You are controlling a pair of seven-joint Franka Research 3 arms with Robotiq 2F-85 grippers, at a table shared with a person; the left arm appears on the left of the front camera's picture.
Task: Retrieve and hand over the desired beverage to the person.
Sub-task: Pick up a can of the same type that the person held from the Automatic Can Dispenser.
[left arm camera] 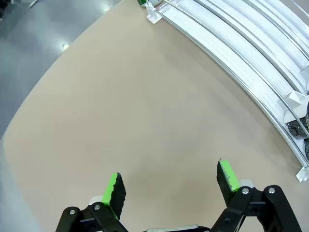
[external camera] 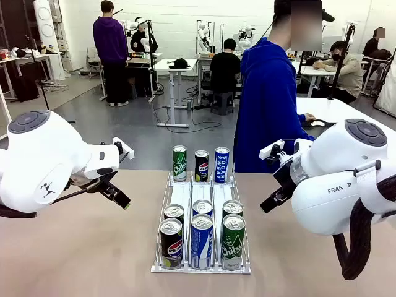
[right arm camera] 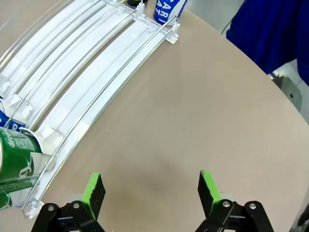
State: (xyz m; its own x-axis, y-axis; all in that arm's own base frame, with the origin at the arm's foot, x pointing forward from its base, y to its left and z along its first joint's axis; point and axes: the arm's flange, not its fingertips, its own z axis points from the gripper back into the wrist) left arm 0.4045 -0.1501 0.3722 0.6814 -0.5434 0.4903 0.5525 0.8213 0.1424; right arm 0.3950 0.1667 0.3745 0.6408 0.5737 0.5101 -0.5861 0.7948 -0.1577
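While left pincer [left arm camera: 169, 176] and right pincer [right arm camera: 150, 180] gape, cans [external camera: 171, 238] read Pepsi, Chilsung, Sweat.

The tabletop [external camera: 80, 247] is a plain matte tan. The rack [external camera: 201, 193] on it is white with clear edging. At its far end stand a green can [external camera: 179, 163] with white lettering, a black can [external camera: 202, 166] bearing a red, white and blue roundel, and a blue can [external camera: 221, 164] with white lettering. At the near end are a black roundel can [external camera: 171, 242], a blue-and-white can [external camera: 202, 240] and a green can with white script [external camera: 232, 241], all silver-topped. The left gripper [left arm camera: 171, 186] and the right gripper [right arm camera: 150, 186] are black, their jaws faced in bright green. Both arms are glossy white. The person [external camera: 267, 105] wears royal blue. The floor [external camera: 124, 130] is grey.
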